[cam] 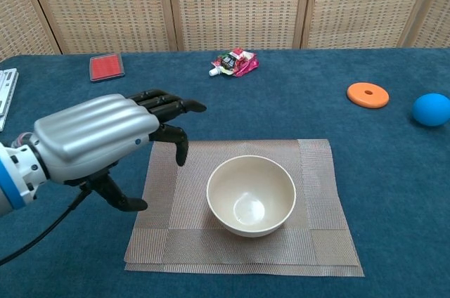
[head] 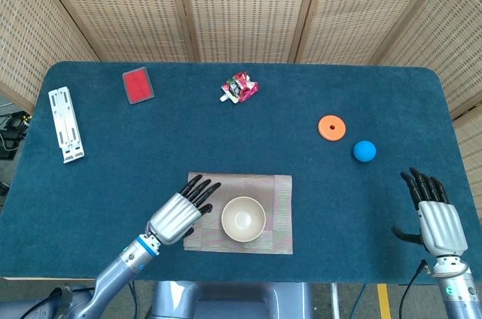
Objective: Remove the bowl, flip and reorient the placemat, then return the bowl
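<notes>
Bowl (head: pixel 243 218) beside empty, spread left hand (head: pixel 181 212)

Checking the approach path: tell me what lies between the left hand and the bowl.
Only bare placemat. In the head view, the left hand hovers over the mat's left edge, apart from the bowl, with nothing else between them.
</notes>
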You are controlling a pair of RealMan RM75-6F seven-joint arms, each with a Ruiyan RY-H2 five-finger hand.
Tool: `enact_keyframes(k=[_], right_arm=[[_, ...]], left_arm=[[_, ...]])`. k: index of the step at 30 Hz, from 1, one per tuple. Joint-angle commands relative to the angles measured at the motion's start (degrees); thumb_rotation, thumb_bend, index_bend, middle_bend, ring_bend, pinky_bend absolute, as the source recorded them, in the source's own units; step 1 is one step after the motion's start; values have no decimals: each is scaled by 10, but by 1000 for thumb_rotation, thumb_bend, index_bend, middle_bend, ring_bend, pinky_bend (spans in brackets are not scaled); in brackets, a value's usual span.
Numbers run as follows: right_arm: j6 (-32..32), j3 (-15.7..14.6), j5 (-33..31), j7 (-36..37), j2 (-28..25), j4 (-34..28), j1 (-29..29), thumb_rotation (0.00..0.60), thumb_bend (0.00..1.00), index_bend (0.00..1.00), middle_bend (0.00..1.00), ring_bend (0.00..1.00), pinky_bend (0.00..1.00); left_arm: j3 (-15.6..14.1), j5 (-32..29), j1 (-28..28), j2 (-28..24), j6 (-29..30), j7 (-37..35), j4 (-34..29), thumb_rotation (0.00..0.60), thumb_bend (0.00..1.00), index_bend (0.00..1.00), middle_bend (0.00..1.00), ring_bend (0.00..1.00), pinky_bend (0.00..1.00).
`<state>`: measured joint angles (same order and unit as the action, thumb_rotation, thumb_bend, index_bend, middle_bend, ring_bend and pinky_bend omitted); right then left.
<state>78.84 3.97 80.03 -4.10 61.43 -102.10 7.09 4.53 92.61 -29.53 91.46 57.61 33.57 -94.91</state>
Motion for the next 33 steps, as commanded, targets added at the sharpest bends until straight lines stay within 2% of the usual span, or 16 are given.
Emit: enact_keyframes(k=[1, 15, 23, 30, 33], right_arm=[[-1, 1, -2, 4, -3, 0, 0, 600, 117, 0, 0, 0, 0], [-10, 5, -9, 32, -15, 2, 1, 600, 117, 0, 0, 0, 0], [-10, 6, -9, 41, -19, 2, 1, 600, 118, 0, 0, 0, 0], [-11, 6, -7, 47, -21, 2, 1, 600, 117, 0, 0, 0, 0], [-11, 6, -6, 49, -22, 2, 1, 600, 117, 0, 0, 0, 0]], left_arm=[[6, -15, -18, 22, -21, 18, 3, 600, 124, 402, 0, 0, 0], [20, -82, -69, 83, -62, 81, 47, 600, 128, 399, 0, 0, 0], [16, -111, -88, 119, -71, 96, 80, 600, 143, 448, 0, 0, 0], [10, -116, -95, 139, -62, 93, 102, 600, 416, 604, 0, 0, 0], [6, -113, -95, 140, -54, 92, 104, 600, 487, 669, 0, 0, 0]])
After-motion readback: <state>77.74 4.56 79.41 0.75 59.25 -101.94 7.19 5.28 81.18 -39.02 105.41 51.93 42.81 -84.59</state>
